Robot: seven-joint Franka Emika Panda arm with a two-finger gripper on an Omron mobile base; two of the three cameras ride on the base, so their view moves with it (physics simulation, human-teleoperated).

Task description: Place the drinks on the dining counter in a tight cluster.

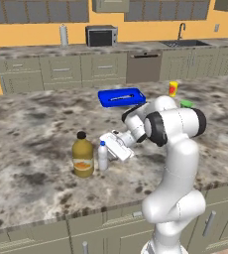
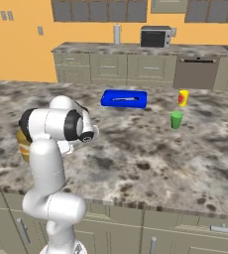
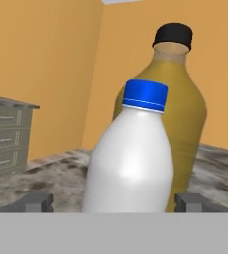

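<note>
Here my gripper [image 3: 114, 202] sat low at the bottom of the hand view, its two fingertips [image 3: 36, 202] spread wide to either side of the small white bottle [image 3: 131, 163], neither visibly touching it, so I read the hand as released around it, not clamped. In the left base view the gripper [image 1: 117, 147] hung at centre frame just right of that white bottle [image 1: 102, 156], which stood upright on the dining counter [image 1: 31, 119]. The amber juice jug [image 3: 178, 99] rose directly behind it, close enough that I could not tell whether the two touched; in the left base view the jug [image 1: 83, 155] stood immediately left of the bottle. My worry was that pushing further forward would shove the bottle into the jug, or that withdrawing carelessly could catch a finger and tip the light bottle.
</note>
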